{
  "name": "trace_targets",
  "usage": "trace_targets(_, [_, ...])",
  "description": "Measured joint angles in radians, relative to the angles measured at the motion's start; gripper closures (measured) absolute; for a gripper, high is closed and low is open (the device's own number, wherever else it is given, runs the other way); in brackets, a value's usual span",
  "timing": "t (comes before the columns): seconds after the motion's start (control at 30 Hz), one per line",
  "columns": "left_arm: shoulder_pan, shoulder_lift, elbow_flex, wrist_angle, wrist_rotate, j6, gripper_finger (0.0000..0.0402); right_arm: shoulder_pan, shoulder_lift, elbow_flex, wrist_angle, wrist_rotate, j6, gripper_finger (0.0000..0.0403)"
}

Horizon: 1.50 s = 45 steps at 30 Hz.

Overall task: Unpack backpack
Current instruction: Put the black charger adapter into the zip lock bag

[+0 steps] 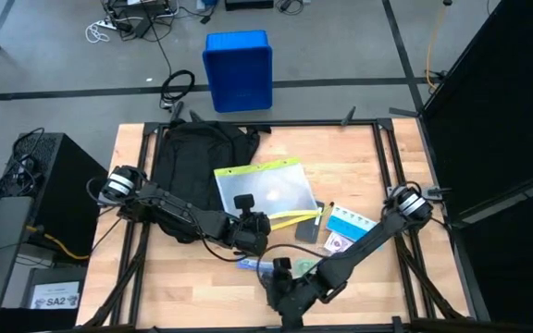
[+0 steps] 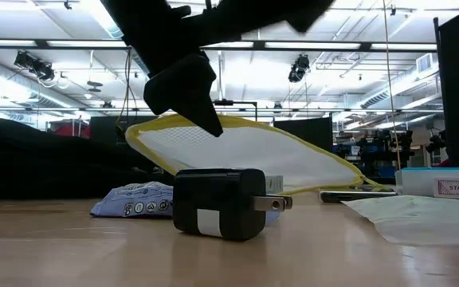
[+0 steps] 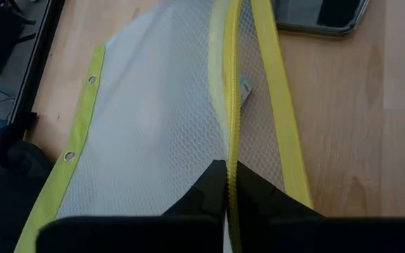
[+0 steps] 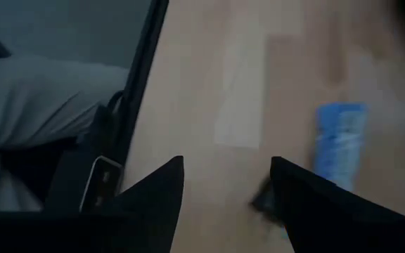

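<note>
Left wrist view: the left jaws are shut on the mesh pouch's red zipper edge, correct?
Not quite. The left gripper is shut on the mesh pouch as you say, but the zipper edge is yellow, not red; the left wrist view shows it.

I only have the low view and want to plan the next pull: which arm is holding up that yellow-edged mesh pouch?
Observer: The left gripper, shut on the yellow zipper edge of the pouch.
Operator: Where's the backpack?
Observer: Lying flat on the left arm's side of the table, right beside the pouch.
Operator: And the right arm?
Observer: The right gripper hovers open over bare wood near the table's front edge, holding nothing.
</note>
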Motion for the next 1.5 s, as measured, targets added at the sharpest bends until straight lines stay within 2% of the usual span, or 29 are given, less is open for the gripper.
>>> trace_targets(0.27, [0.000,0.000,0.000,-0.005,0.001,0.000,0.0402,-0.027,0.031,0.000,0.007,-0.071,-0.090,0.0239])
trace_targets(0.57, [0.000,0.000,0.000,-0.008,0.020,-0.001,0.0402,-0.029,0.031,-0.004,0.015,-0.064,-0.065,0.0246])
trace_targets(0.8, [0.000,0.000,0.000,-0.008,0.024,-0.001,0.0402,-0.035,0.031,-0.005,0.015,0.007,0.024,0.0205])
trace_targets(1.23, [0.000,0.000,0.000,-0.011,0.035,-0.002,0.0402,-0.068,0.028,-0.079,0.026,-0.014,0.125,0.0097])
trace_targets(1.37, [0.000,0.000,0.000,-0.011,0.035,-0.003,0.0402,-0.074,0.028,-0.114,0.085,-0.016,0.118,0.0085])
trace_targets(1.5, [0.000,0.000,0.000,-0.011,0.035,-0.004,0.0402,-0.079,0.028,-0.148,0.094,-0.016,0.130,0.0092])
